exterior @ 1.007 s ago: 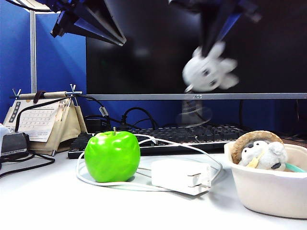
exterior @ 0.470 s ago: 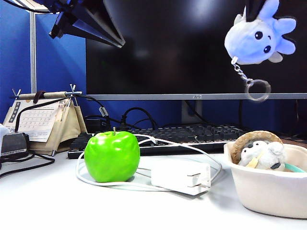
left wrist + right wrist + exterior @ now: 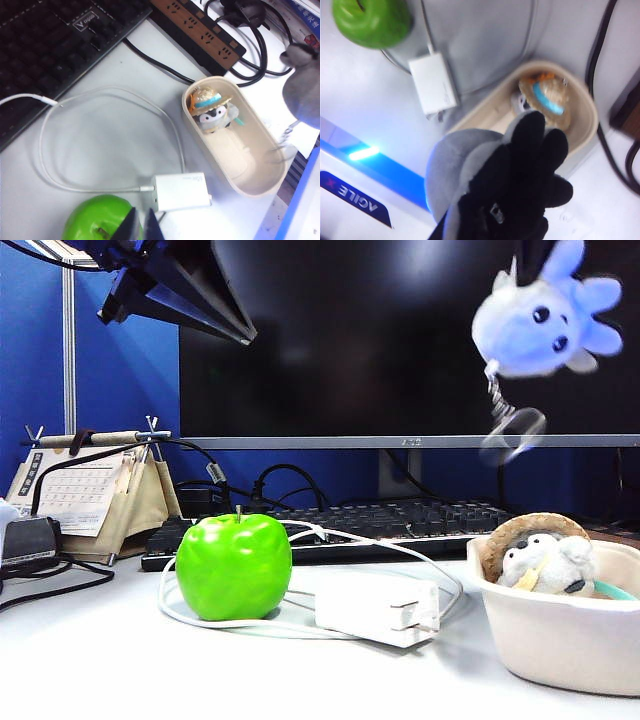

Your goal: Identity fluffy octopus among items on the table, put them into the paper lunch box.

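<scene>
Grey plush is what the right gripper (image 3: 520, 165) is pinching right now: the fluffy octopus (image 3: 545, 320) hangs high up in front of the dark monitor (image 3: 400, 340), its keyring (image 3: 512, 432) blurred below it, roughly above the paper lunch box (image 3: 560, 635) at the right end of the bench (image 3: 120, 660). In the right wrist view the toy's black tentacles cover most of the grip, so how deep the grip goes I can't tell. My take on doing this well: line up over the free half of the box first, because a penguin plush (image 3: 214, 114) already sits at one end, then come down low before letting go so the toy doesn't bounce off the rim. Watch that dangling ring, it could catch the edge. The left gripper (image 3: 141, 225) is pressed together, empty, parked above the green apple (image 3: 234, 566) and the white charger (image 3: 378, 608), well clear.
</scene>
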